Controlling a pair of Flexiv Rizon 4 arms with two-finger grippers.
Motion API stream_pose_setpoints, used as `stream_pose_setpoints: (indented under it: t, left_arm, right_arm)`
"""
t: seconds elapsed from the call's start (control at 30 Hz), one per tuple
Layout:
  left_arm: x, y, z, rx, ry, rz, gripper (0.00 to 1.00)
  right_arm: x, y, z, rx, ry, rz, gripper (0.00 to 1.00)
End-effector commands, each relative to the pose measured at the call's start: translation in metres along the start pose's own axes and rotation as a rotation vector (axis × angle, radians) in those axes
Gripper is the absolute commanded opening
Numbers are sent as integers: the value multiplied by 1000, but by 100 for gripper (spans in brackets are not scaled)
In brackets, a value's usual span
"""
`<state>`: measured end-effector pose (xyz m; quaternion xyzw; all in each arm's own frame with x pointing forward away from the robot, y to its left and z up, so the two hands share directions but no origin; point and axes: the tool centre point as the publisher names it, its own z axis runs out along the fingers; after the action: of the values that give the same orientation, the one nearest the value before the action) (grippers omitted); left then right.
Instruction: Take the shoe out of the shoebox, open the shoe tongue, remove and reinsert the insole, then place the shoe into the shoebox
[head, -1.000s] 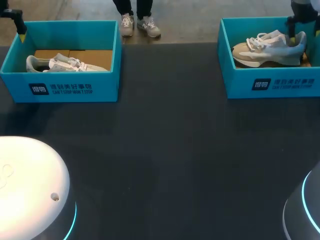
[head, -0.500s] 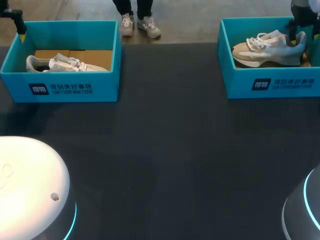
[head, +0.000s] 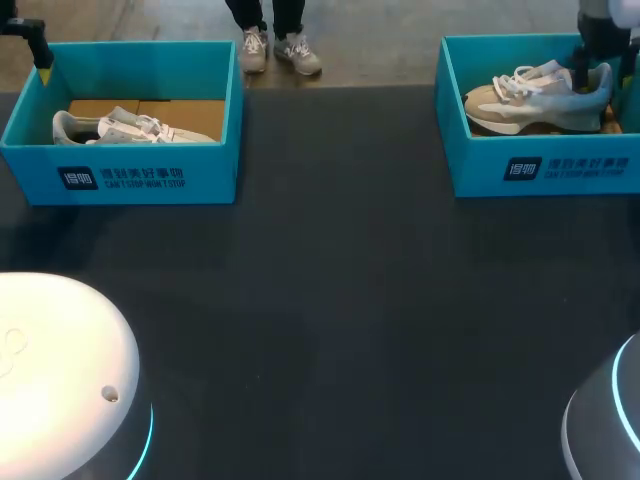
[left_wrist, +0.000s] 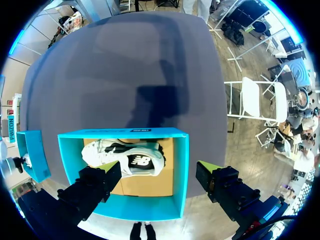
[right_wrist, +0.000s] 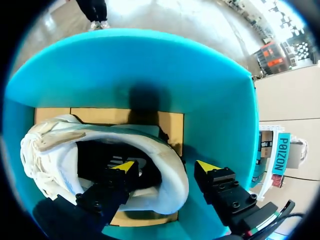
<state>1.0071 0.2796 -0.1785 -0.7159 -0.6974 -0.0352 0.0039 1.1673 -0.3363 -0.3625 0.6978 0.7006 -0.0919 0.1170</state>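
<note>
In the head view, a dark table (head: 330, 300) carries two open teal cardboard shoeboxes. The left pincer (head: 42, 60) hangs over the far outer corner of the left teal shoebox (head: 150, 175), well apart from the white and grey sneaker (head: 130, 128) lying on its side on the brown floor inside; this view does not show how the left pincer's fingers stand. The right pincer (head: 583, 78) reaches down into the right teal shoebox (head: 560, 165), right at the heel of the beige and pale grey lace-up sneaker (head: 530, 95), which sits upright in the box with its toe pointing away from the pincer. In the left wrist view, the left pincer (left_wrist: 161, 170) is spread wide and holds nothing. It hovers high above the left teal shoebox (left_wrist: 183, 175), and the white and grey sneaker (left_wrist: 125, 157) lies in the box under and just ahead of one finger. In the right wrist view, the right pincer (right_wrist: 166, 167) straddles the heel collar of the beige and pale grey lace-up sneaker (right_wrist: 60, 145): one yellow-tipped finger is inside the shoe's dark opening and the other is outside, between the heel and the wall of the right teal shoebox (right_wrist: 150, 70). The fingers stand apart, with a small gap showing beside the outer one, so the right pincer is not clamped. The laces and tongue lie to the left of it.
</note>
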Motion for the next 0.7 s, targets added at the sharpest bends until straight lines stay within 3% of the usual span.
stream_pose_setpoints:
  t: [0.03,0.17,0.7]
  left_arm:
    - [0,-1,0,-2,1,1,100]
    - [0,-1,0,-2,1,1,100]
    - [0,-1,0,-2,1,1,100]
  right_arm:
    - [1,7,7,21,6,-4,73]
    - [1,6,9,28,9,-4,76]
    - [4,-1,26,78,31,-4,69]
